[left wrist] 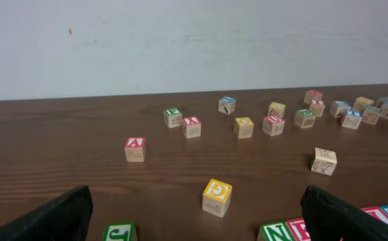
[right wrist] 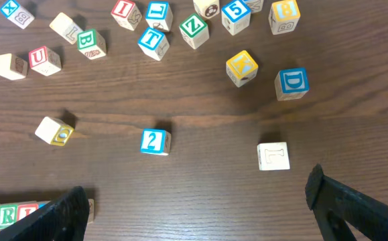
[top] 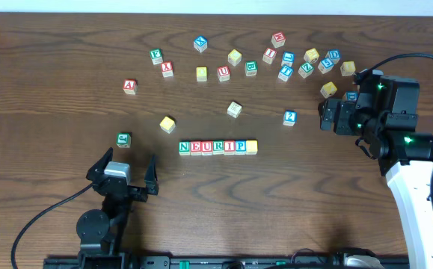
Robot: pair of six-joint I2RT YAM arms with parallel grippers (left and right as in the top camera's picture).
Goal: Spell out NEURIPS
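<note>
Jaws wide open on L gripper (top: 125,168), nothing in them; same w/ R gripper (top: 325,116), wide open & empty. L gripper raised near front of table (top: 51,112), below & left of row of blocks (top: 217,147). Row in middle of table, blocks touching side by side: N, E, U, R, I, P, then yellow end block (top: 251,146) at right end, letter too small to read. Green block (top: 124,139) just above L gripper, apart from row. R gripper at right side, well apart from row, near blue 2 block (top: 289,116). Lots of loose blocks (top: 235,57) at back. In R wrist view, pale block (right wrist: 273,156) near one of the fingers (right wrist: 354,207), not touching
</note>
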